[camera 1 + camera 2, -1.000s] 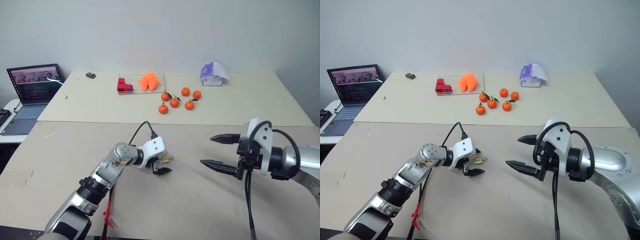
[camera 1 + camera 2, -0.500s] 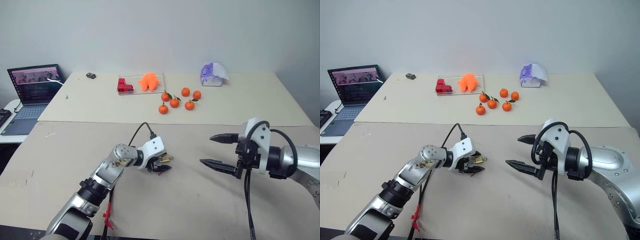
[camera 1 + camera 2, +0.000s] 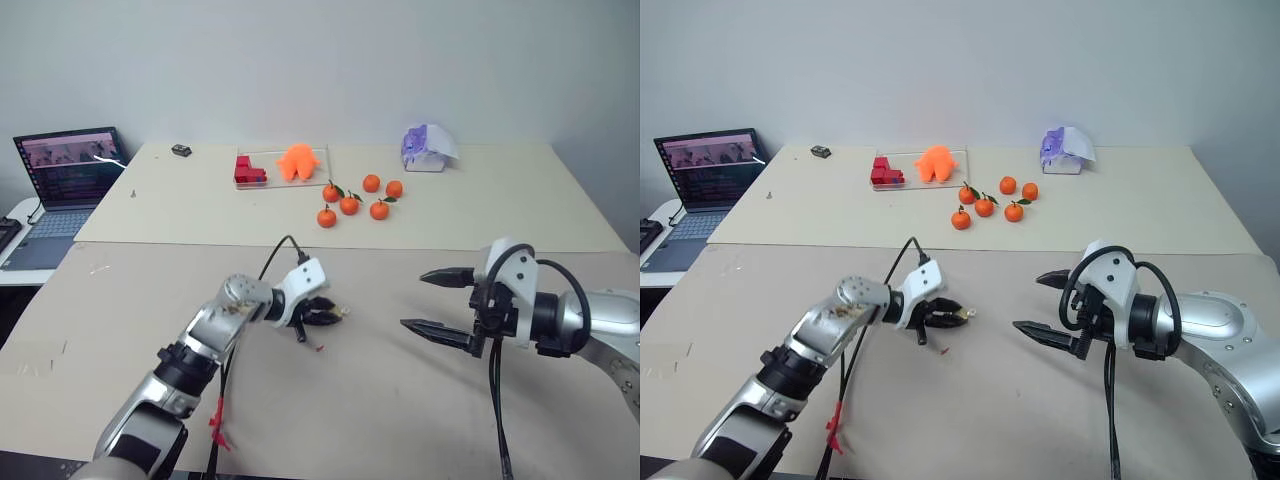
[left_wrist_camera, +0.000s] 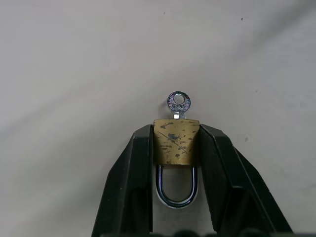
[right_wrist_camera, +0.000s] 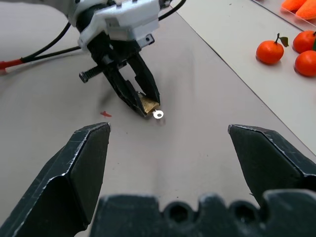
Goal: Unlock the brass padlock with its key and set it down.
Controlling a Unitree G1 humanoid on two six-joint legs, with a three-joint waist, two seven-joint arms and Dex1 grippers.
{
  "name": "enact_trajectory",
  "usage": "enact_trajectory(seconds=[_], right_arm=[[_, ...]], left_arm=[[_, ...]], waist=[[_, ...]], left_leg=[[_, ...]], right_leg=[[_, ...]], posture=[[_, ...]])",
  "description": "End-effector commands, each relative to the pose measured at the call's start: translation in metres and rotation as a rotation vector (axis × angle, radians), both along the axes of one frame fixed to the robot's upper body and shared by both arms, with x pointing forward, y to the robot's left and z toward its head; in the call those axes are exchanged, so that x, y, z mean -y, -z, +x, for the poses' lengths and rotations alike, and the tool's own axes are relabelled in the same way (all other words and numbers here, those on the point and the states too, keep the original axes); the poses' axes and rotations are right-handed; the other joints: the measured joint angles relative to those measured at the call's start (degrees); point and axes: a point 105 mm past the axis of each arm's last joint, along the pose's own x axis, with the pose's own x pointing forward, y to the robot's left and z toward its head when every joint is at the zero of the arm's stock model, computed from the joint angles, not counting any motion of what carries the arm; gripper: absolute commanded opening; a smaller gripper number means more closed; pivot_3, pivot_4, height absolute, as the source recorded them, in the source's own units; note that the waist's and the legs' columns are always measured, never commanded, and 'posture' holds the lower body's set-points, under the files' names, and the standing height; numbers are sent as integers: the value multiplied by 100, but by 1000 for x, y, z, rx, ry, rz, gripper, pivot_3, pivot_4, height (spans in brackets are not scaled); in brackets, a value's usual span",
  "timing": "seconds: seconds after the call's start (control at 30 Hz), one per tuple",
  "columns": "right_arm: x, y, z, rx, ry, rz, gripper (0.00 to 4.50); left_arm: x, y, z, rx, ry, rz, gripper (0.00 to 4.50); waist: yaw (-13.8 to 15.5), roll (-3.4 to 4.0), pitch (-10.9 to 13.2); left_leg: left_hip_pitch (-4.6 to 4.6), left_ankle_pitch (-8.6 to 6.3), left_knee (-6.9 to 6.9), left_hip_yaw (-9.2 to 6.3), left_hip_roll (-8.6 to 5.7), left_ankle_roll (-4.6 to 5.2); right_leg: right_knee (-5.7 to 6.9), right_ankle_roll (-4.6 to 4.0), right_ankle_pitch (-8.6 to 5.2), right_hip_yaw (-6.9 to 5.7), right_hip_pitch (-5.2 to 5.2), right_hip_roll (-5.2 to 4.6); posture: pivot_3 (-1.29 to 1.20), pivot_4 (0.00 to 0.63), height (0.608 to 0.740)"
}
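Note:
The brass padlock (image 4: 175, 140) is clamped by its sides between my left gripper's (image 3: 325, 316) two black fingers, just above the table. Its silvery shackle (image 4: 176, 195) points back toward the wrist. The key (image 4: 178, 104) sticks out of the padlock's far end, with its round head free. In the right wrist view the padlock (image 5: 148, 103) and the key (image 5: 158, 114) sit at the tips of the left gripper. My right gripper (image 3: 415, 300) hovers open to the right of the padlock, a short gap away, with nothing between its fingers.
Several oranges (image 3: 349, 205) lie on the far table, with red blocks (image 3: 248, 170) and an orange toy (image 3: 298, 162) on a clear tray behind them. A purple-white object (image 3: 427, 147) stands at the back right. A laptop (image 3: 70, 170) is at the far left.
My left gripper's fingers have closed onto the padlock and the hand has risen a little off the table with it. The right gripper has stayed where it was, open.

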Motion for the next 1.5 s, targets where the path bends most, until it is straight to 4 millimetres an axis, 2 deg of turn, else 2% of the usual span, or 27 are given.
enact_trajectory(seconds=[0.03,0.17,0.23,0.3,0.33,0.43,0.6,0.63,0.93,1.0,1.2,1.47,1.5], right_arm=[[-4,-7,4,96,-44,-61,4500],[-10,-25,15,228,-36,-61,4500],[-13,-32,20,292,-29,-70,4500],[-20,-31,29,426,-19,-138,4500],[-27,-27,26,462,-51,-158,4500],[-38,-17,17,534,-134,-215,4500],[-38,4,5,580,-219,-312,4500],[-38,3,4,595,-218,-311,4500],[-48,-25,5,796,-223,-296,4500],[-53,-33,2,861,-238,-282,4500],[-60,-36,-3,939,-284,-283,4500],[-62,-28,-6,923,-323,-288,4500],[-61,-28,-6,924,-323,-291,4251]], left_arm=[[10,-48,-13,95,240,-67,834],[9,-80,-26,65,409,-99,834],[7,-89,-29,60,464,-102,834],[0,-101,-36,59,584,-105,834],[-4,-107,-36,54,626,-105,834],[-3,-118,-19,42,629,-128,834],[-2,-114,1,29,604,-119,834],[-1,-112,2,23,603,-115,834],[-1,-98,-1,-53,633,-116,834],[3,-102,1,-78,623,-146,834],[10,-107,9,-81,604,-166,834],[14,-111,9,-101,606,-185,834],[14,-110,8,-101,611,-179,834]], waist=[[-3,1,0],[-24,11,0],[-17,12,-1],[-22,12,-1],[-22,12,-1],[8,15,-2],[63,17,-3],[60,18,-3],[-4,21,-4],[9,22,-5],[55,23,-5],[77,25,-6],[77,25,-6]], left_leg=[[-2,0,0,-1,0,0],[0,1,-3,0,0,-2],[0,2,0,0,1,-2],[5,2,2,-1,2,-2],[5,2,3,-1,2,-2],[10,2,9,-5,2,-2],[-3,-19,40,-9,-2,33],[-13,-34,65,-9,1,59],[-7,-35,72,-12,4,62],[-8,-35,72,-13,4,62],[-12,-35,75,-17,1,62],[-6,-35,75,-18,1,62],[-5,-35,75,-18,1,62]], right_leg=[[-1,0,0,-2,-2,0],[-1,-1,0,0,-5,1],[2,0,-1,-2,-5,2],[1,0,-1,-4,-4,3],[1,0,-1,-4,-6,3],[2,0,-1,-11,-20,3],[-6,3,-3,-14,-14,-1],[-1,3,-4,-16,-16,1],[12,2,-4,-15,-15,6],[12,2,-4,-16,-14,7],[7,1,-4,-19,-13,7],[12,-11,3,-17,-10,8],[12,-11,3,-18,-9,8]], posture=[[0,150,702],[0,150,702],[0,150,702],[0,150,702],[0,150,702],[0,150,702],[0,150,702],[0,150,702],[0,150,702],[0,150,702],[0,150,702],[0,150,702],[0,150,702]])
